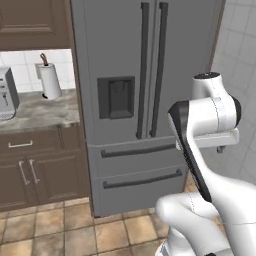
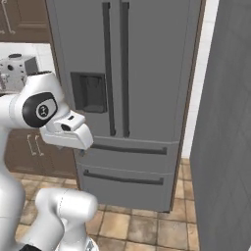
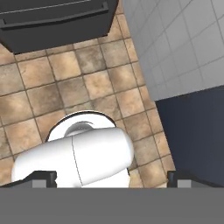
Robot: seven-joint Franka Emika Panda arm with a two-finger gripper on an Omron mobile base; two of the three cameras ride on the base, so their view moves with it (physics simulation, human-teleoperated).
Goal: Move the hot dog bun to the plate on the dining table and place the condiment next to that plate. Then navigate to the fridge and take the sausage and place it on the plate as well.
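the fridge [image 1: 145, 100] stood directly ahead of the robot, tall and grey steel, its 2 upper doors shut and meeting at a pair of long dark vertical handles. a dark dispenser recess [image 1: 116, 96] sat in the left door, and 2 drawers with dark horizontal handles lay below the doors, both closed. in the right base view the fridge [image 2: 127, 93] took up the centre, with a grey panel [image 2: 223, 137] rising close on the right side.

the arm was folded in front of the fridge, its hand turned downward toward the floor. in the hand view the gripper [image 3: 112, 179] pointed at the brown tiled floor [image 3: 65, 87], and its 2 dark fingertips [image 3: 43, 178] stood far apart at the left and right of the bottom edge, the jaws spread wide with nothing between them. the bottom drawer of the fridge [image 3: 57, 22] showed at the top of that view.

left of the fridge ran a marble wall counter [image 1: 40, 112] over brown cabinets [image 1: 35, 170], carrying a paper towel roll [image 1: 50, 80] on a stand and a metal coffee machine at the frame edge.
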